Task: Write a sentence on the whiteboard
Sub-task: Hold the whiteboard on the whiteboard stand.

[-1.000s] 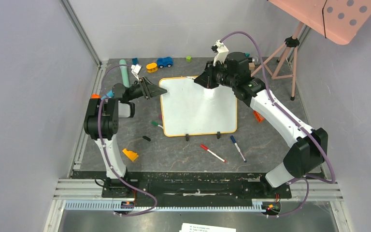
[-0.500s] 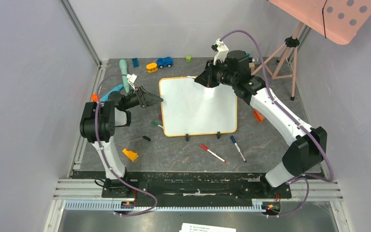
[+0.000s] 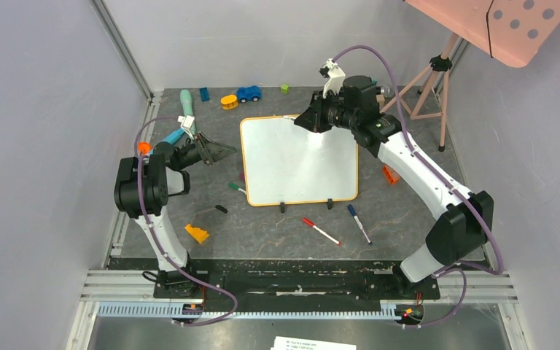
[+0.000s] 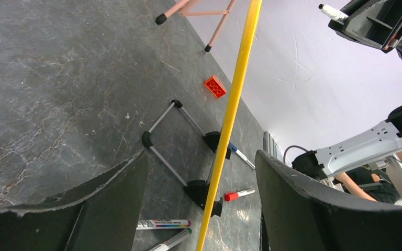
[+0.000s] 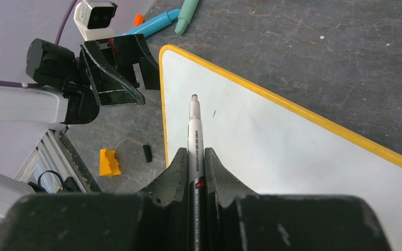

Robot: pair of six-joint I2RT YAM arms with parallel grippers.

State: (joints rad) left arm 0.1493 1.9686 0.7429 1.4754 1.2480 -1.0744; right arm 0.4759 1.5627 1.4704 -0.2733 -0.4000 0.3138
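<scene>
The whiteboard (image 3: 299, 164) with its orange frame stands propped on the middle of the table on two black feet. It bears no lettering, only a tiny dark tick (image 5: 214, 113). My right gripper (image 3: 309, 120) hovers over the board's far edge, shut on a white marker (image 5: 194, 130). The marker tip (image 5: 193, 98) points at the board near its corner. My left gripper (image 3: 224, 151) is open and empty, just left of the board's left edge. In the left wrist view the frame edge (image 4: 230, 120) runs between my open fingers (image 4: 201, 157).
A red-capped marker (image 3: 321, 231) and a blue-capped marker (image 3: 359, 223) lie in front of the board. A green marker (image 3: 236, 187), a black cap (image 3: 221, 208) and a yellow wedge (image 3: 197, 233) lie to its left. An orange brick (image 3: 389, 175) and a pink tripod (image 3: 437, 87) are at the right, toys at the back.
My left arm has drawn back to the left, its open gripper moving off the board's left edge. The right gripper with the marker has barely moved.
</scene>
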